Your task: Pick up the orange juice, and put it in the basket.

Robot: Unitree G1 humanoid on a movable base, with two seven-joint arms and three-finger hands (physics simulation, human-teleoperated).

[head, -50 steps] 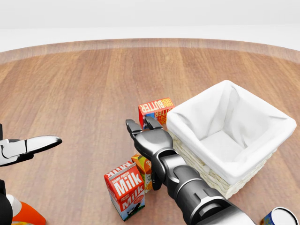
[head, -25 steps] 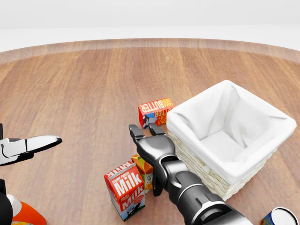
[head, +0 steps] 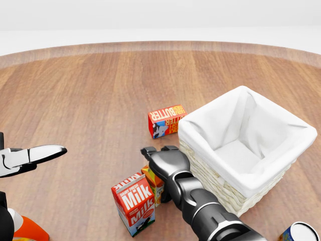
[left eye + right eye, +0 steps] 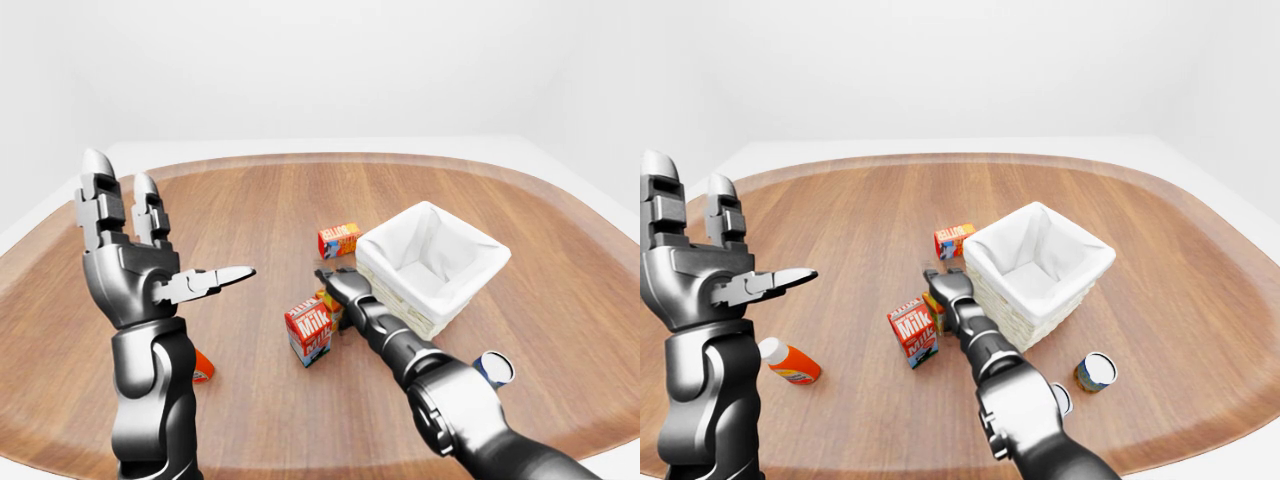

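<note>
On the wooden table (image 3: 100, 95) the orange juice carton (image 3: 153, 184) stands upright, wedged between the red milk carton (image 3: 134, 203) on its left in the head view and the robot's right forearm, whose dark bulk hides the carton's right side. The right hand (image 3: 163, 156) sits just above the juice carton's top, between it and the butter box (image 3: 166, 120), with its fingers (image 3: 149, 151) curled down over the carton's far side; whether the palm touches the carton cannot be told. Just to the right of that arm is the wicker basket (image 3: 215, 181) with its white cloth lining, standing on the table with only the lining showing inside. The left hand (image 4: 135, 270) is raised well to the left of all these things, two fingers upright and the thumb (image 4: 215, 281) stuck out sideways, open and holding nothing. Near the bottom left of the right-eye view a white-capped orange bottle (image 4: 790, 363) lies on its side, and to the right, below the basket, stands a blue can (image 4: 1095, 371) with its round top facing up, well apart from the cartons
</note>
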